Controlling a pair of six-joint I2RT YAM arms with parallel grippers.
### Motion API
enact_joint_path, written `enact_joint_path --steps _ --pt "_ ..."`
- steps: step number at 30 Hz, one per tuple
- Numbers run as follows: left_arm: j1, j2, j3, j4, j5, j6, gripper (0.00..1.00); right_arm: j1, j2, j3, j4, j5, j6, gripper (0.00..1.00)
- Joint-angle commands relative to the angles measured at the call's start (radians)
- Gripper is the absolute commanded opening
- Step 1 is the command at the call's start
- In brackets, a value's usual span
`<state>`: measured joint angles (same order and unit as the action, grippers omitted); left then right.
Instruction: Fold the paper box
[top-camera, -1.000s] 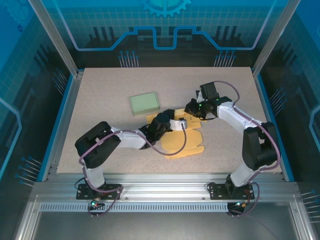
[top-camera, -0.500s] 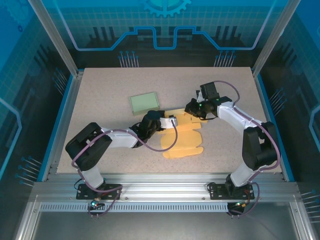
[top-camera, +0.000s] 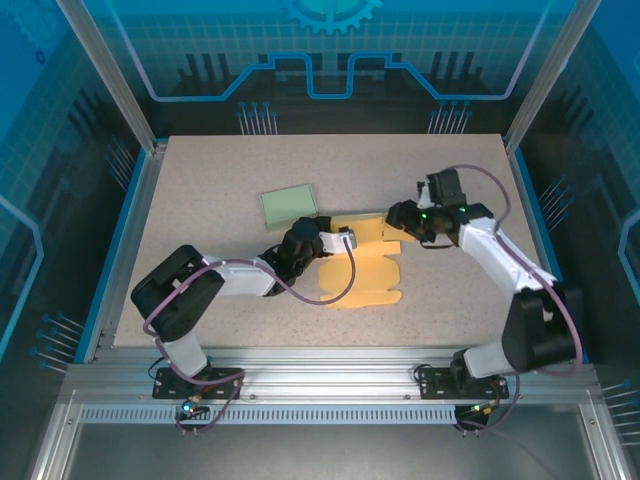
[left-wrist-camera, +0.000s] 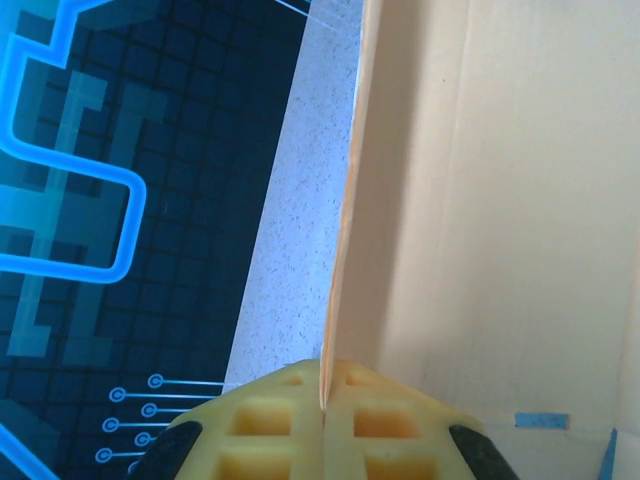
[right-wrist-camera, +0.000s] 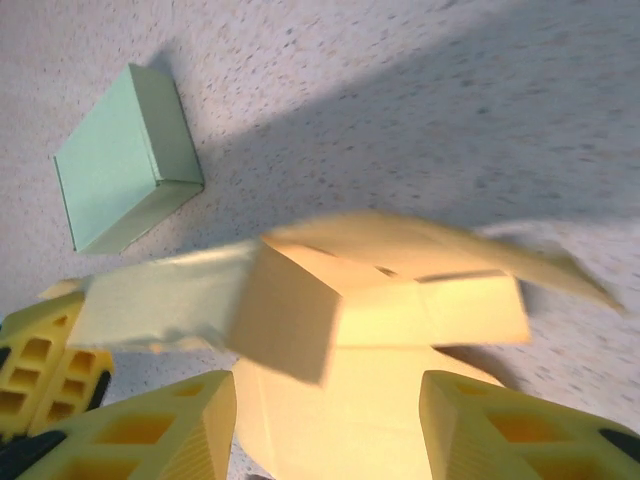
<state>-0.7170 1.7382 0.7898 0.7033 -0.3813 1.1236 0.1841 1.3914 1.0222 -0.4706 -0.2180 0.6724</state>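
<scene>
The left tool (left-wrist-camera: 323, 412) is clamped shut on a thin, upright flap (left-wrist-camera: 345, 200) of the yellow paper box (top-camera: 372, 282), with its pads meeting on the card's edge. The right tool (right-wrist-camera: 328, 425) has its jaws parted and grips nothing. It sits at the box's far right side, with a half-raised panel just ahead of its fingers. The box lies partly flattened near the middle of the worktop (top-camera: 200, 180), a little toward the near edge, between the two arms. A small closed green box (top-camera: 289, 206) rests just beyond it toward the far left corner, near the left tool but apart from the yellow card.
</scene>
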Motion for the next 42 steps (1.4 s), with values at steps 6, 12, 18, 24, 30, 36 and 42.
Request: enact_joint_path --steps 6,12,18,24,30,36,42 --pt "0.011 0.027 -0.004 0.065 -0.029 -0.058 0.0 -0.069 -0.176 -0.269 0.042 0.023 -0.022 0.5" --pt "0.019 0.005 -0.019 0.062 -0.001 -0.12 0.0 -0.067 -0.144 -0.334 0.142 0.002 -0.033 0.57" --pt "0.019 -0.005 -0.034 0.056 0.01 -0.132 0.0 -0.054 -0.029 -0.283 0.209 -0.008 -0.082 0.54" --pt "0.02 -0.013 -0.031 0.058 0.013 -0.147 0.0 -0.044 0.095 -0.211 0.243 -0.015 -0.117 0.53" --pt "0.02 -0.014 -0.028 0.059 0.011 -0.158 0.0 -0.032 0.175 -0.198 0.314 -0.032 -0.109 0.54" --pt "0.02 -0.016 -0.032 0.058 0.013 -0.165 0.0 -0.022 0.223 -0.196 0.374 -0.063 -0.1 0.53" --pt "0.02 -0.008 -0.028 0.063 0.007 -0.154 0.0 0.004 0.202 -0.178 0.363 -0.051 -0.097 0.44"
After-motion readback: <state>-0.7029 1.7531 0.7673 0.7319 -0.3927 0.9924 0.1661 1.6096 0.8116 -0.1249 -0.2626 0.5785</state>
